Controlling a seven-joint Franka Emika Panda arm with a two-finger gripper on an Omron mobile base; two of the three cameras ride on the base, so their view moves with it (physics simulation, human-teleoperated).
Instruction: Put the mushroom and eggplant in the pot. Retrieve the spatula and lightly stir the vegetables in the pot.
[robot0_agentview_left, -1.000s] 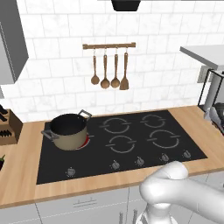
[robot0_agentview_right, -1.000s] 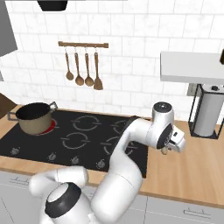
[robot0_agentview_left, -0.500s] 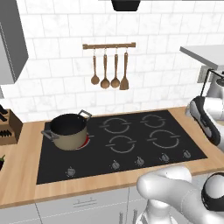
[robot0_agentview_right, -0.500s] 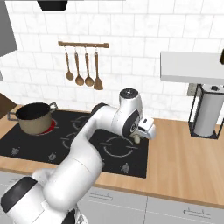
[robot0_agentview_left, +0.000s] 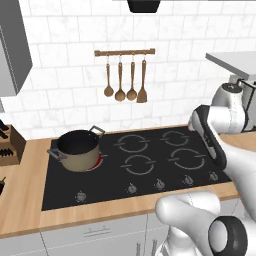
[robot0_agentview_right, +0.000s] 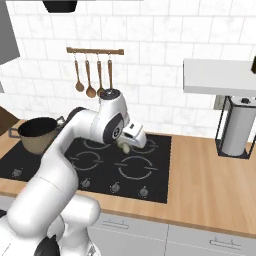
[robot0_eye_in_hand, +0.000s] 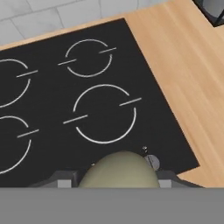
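Observation:
My gripper (robot0_agentview_right: 125, 146) hangs over the right half of the black hob (robot0_agentview_right: 100, 165), shut on the mushroom (robot0_agentview_right: 124, 148), a pale olive-beige rounded cap. In the hand view the mushroom (robot0_eye_in_hand: 118, 168) bulges up between the two dark fingers of the gripper (robot0_eye_in_hand: 118, 181), above the hob's near right burner ring. The beige pot (robot0_agentview_left: 77, 149) with a dark inside stands on the hob's left burner, far left of the gripper; the right base view shows the pot (robot0_agentview_right: 37, 132) too. A dark glossy shape that looks like the eggplant (robot0_agentview_left: 2, 185) lies at the counter's left edge, cut off. The spatula is out of view.
Several wooden spoons and turners hang from a rail (robot0_agentview_left: 125, 52) on the tiled wall behind the hob. A knife block (robot0_agentview_left: 7, 142) stands at the far left. A paper-towel holder (robot0_agentview_right: 236, 132) stands under a shelf on the right counter (robot0_agentview_right: 210, 185).
The arm has swung left from the right counter to over the hob's right burners, carrying the mushroom. The pot has stayed put.

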